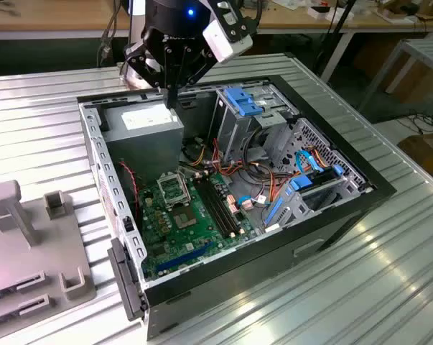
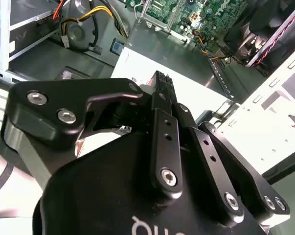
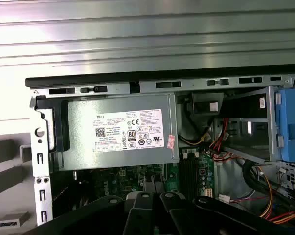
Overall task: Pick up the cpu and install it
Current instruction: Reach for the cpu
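Note:
My gripper hangs over the open computer case, just above the grey power supply at the case's far end. Its black fingers are pressed together into a narrow tip, and I see nothing between them. The cpu is hidden from me. The green board lies on the case floor, with the socket's raised silvery metal frame nearer the power supply and the open socket itself just below it. In the first wrist view the labelled power supply sits directly beneath the gripper's linkage.
Blue drive brackets and bundles of coloured cables crowd the exterior view's right half of the case. Memory slots run beside the socket. A grey fixture with upright posts stands on the ribbed metal table at the exterior view's left.

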